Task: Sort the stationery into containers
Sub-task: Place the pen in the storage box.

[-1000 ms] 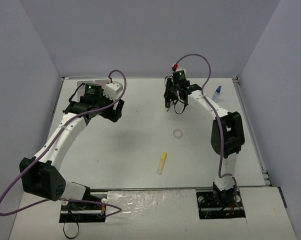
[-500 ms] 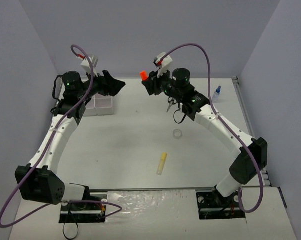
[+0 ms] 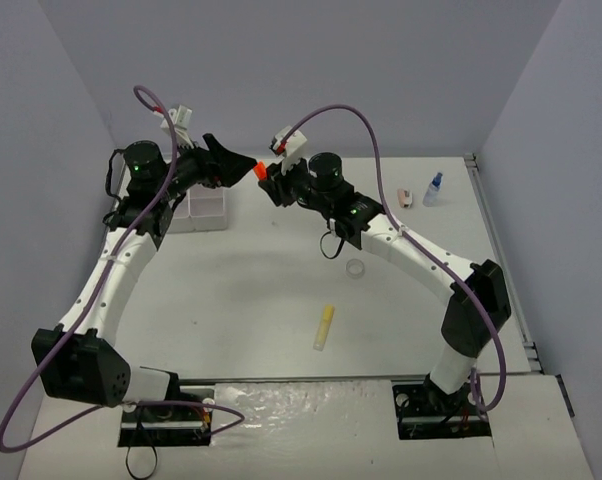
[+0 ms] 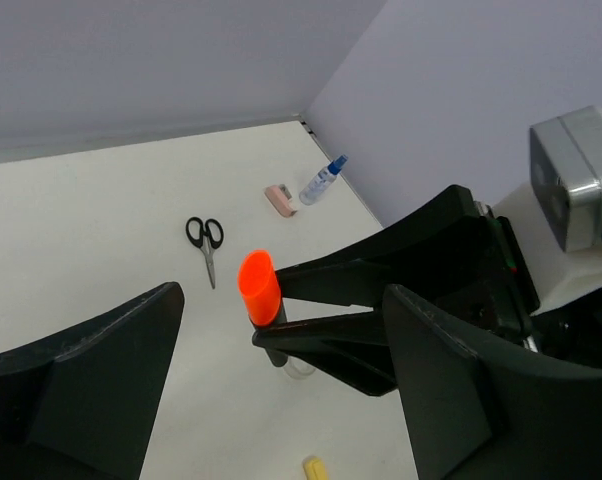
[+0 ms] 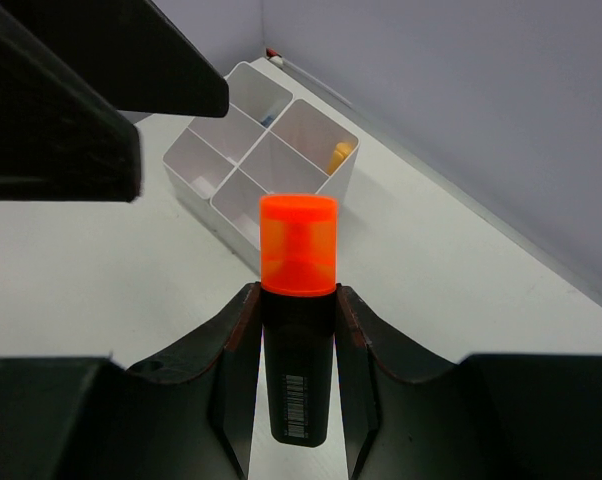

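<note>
Your right gripper (image 5: 298, 318) is clamped on the orange-capped black marker (image 5: 298, 245). Both fingers press against its black barrel, and the cap points toward the white translucent six-compartment organizer tray (image 5: 243, 187). The marker is held in the air just to the right of the tray, not inside any compartment.

Your left gripper (image 3: 231, 157) hangs raised near the tray's right side with its fingers spread wide and nothing between them. The marker's cap faces into that gap, and I can see no contact.

One tray compartment holds a small yellow piece (image 5: 341, 155). A bit of blue shows in another (too little is visible to name it).

Everything else lies on the white tabletop (image 3: 231, 300), all to the right of the tray:
- The black-handled scissors (image 4: 204, 235) lie flat, with the right arm above them in the top view.
- The clear tape ring (image 3: 356, 268) is near the scissors, on their side nearer the arm bases.
- The yellow stick (image 3: 324, 327) lies nearer the arm bases, well apart from the tray.
- The pink piece (image 3: 405, 196) and the small blue-capped bottle (image 3: 433, 190) sit just beside each other, farthest from the tray.
</note>
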`<control>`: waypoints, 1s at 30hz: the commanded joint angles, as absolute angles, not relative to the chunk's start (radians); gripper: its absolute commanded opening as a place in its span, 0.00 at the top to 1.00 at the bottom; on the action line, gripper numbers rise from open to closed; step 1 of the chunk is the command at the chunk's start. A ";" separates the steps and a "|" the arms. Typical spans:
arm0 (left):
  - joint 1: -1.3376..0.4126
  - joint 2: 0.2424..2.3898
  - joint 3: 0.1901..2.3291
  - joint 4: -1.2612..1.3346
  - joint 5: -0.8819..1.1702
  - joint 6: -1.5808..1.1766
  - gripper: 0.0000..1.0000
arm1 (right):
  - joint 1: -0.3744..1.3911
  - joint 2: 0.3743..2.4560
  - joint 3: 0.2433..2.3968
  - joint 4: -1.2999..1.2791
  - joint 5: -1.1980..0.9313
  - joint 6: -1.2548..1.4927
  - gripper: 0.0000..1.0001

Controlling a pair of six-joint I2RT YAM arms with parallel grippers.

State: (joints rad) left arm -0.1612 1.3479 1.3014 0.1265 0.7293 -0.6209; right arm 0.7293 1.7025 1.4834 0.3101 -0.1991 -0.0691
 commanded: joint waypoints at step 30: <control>-0.195 1.404 1.339 0.151 0.617 -0.583 0.65 | 0.762 1.736 1.611 0.425 -0.247 -0.015 1.00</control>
State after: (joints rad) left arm -0.1963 1.4118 1.3011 0.0617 0.6276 -0.5836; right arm 0.7541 1.7529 1.5483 0.3355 -0.2143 -0.0292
